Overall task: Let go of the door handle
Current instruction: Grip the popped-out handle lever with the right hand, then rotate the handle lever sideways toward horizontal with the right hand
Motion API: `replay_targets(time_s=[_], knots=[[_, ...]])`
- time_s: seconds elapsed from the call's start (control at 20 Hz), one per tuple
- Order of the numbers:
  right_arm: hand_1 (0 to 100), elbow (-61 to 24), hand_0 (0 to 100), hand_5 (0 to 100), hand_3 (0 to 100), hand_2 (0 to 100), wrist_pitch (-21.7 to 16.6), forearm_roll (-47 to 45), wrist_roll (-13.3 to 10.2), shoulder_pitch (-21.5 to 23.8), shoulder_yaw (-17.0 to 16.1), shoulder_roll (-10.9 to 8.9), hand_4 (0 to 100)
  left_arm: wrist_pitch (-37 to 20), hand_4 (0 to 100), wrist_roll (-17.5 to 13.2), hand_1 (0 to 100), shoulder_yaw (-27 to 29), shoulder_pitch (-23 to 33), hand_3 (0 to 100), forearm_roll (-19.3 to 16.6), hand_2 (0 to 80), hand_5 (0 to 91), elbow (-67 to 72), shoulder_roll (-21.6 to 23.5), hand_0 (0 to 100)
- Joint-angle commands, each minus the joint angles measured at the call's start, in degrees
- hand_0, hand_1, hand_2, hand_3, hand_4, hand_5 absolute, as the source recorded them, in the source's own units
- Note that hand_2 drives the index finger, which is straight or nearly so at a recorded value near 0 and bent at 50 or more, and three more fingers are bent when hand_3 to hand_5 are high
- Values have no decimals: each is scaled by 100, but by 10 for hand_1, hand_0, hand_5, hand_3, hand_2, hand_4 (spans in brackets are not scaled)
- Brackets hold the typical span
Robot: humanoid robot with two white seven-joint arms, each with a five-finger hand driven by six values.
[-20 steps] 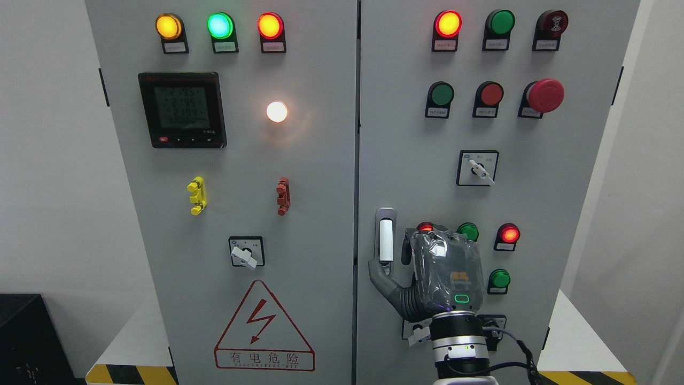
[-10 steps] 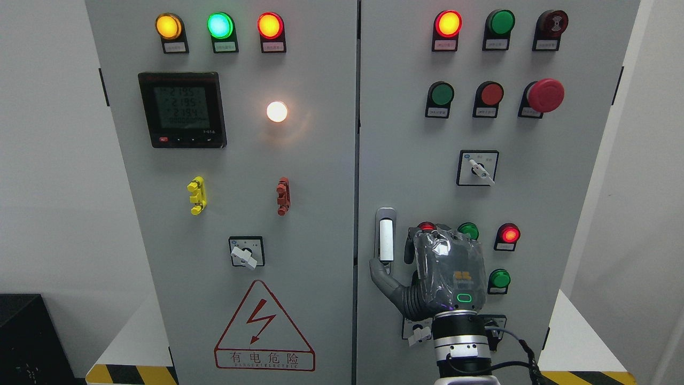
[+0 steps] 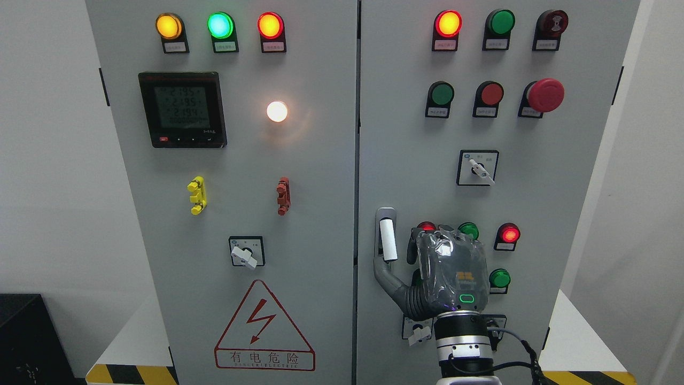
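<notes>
The white door handle [image 3: 388, 240] stands in its grey recess at the left edge of the right cabinet door [image 3: 406, 160], its lower end tilted slightly to the right. My right hand [image 3: 398, 256], wrapped in clear film, rises from the bottom edge just right of the handle. Its grey thumb [image 3: 382, 271] hooks up under the handle's lower end, with the tip hidden behind it. The dark fingertips [image 3: 410, 247] curl close beside the handle's right side. The left arm does not show.
Around the hand are red and green push buttons [image 3: 509, 234], a rotary switch [image 3: 478, 167] above and another switch [image 3: 419, 334] by the wrist. The left door [image 3: 240, 176] carries a meter, lamps and a warning triangle. Both doors look closed.
My right hand has shifted slightly right. The thumb has moved in under the handle, and the handle's lower end has tilted to the right from its straight position.
</notes>
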Motion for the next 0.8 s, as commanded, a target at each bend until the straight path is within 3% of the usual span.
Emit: replay_targets(time_s=[0.0,0.75], knots=[[451,-2,325,684,944,752,9,0,-1,15,-47,12,747,4,0,-5,0,0,0,96,0,45,0,0,0,0],[457,-98,359,685,945,750,17,-9,-9,32,-117,20,747,-5,0,-5,0,0,0,95,0,45,0,0,0,0]])
